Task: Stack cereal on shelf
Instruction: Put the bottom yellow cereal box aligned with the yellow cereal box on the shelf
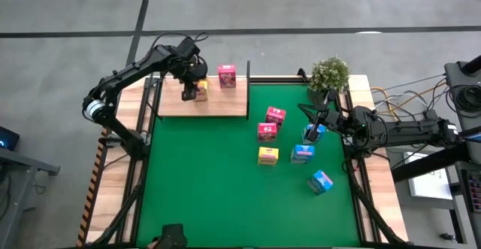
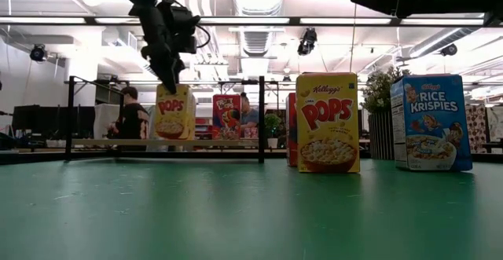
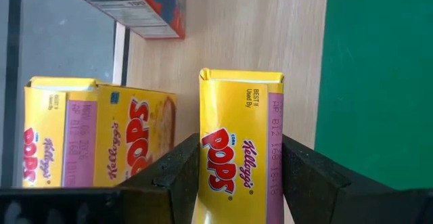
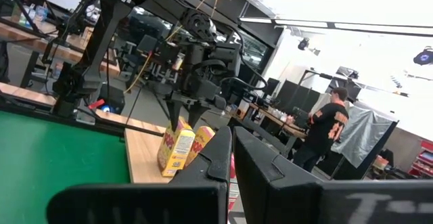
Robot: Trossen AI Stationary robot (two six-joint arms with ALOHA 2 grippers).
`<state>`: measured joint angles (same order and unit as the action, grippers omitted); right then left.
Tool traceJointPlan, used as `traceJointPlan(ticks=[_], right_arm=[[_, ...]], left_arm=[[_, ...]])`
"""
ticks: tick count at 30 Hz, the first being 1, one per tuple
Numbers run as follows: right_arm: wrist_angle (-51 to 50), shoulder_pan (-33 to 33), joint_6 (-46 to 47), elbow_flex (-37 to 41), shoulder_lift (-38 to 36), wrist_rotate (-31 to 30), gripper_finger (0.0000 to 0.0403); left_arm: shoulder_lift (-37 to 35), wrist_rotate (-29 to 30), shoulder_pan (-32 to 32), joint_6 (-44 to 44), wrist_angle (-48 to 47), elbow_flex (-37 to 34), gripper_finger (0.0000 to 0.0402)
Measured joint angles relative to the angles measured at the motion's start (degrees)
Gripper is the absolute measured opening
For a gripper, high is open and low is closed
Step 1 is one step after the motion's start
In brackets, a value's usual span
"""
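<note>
The shelf point(image 1: 225, 103) is a light-wood board at the mat's far left, with black posts. On it stand a pink cereal box point(image 1: 227, 76) and two yellow Pops boxes. My left gripper point(image 3: 240, 183) reaches down over the shelf and is shut on one yellow box point(image 3: 240, 136). The other yellow box point(image 3: 101, 143) stands right beside it. My right gripper point(image 4: 230, 158) hovers shut near the mat's right edge, touching nothing. A blue box point(image 1: 314, 133) stands just below it. My left gripper pinches the yellow box's top end point(image 3: 238, 176) between its two fingers, one on each broad face. The fingers point(image 2: 169, 81) come steeply from above, pointing down. The box stands upright, its bottom point(image 2: 173, 137) level with the shelf board.
Loose on the green mat point(image 1: 225, 189) stand two pink boxes point(image 1: 275, 115) point(image 1: 267, 132), a yellow one point(image 1: 268, 156) and three blue ones point(image 1: 304, 153) point(image 1: 321, 181). A potted plant point(image 1: 329, 74) sits at the far right corner. People show in the room behind.
</note>
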<state>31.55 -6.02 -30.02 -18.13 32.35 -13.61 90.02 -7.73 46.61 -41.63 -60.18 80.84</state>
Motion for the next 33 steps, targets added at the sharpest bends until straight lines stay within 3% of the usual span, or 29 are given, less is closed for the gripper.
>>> traceJointPlan(ticks=[24,33], right_arm=[[0.0,0.0,0.0,0.0,0.0,0.0,0.0009],[0.0,0.0,-0.2,0.0,0.0,0.0,0.0009]], left_arm=[[0.0,0.9,0.0,0.3,0.2,0.1,0.019],[-0.1,2.5,-0.7,3.7,-8.8,9.1,0.019]])
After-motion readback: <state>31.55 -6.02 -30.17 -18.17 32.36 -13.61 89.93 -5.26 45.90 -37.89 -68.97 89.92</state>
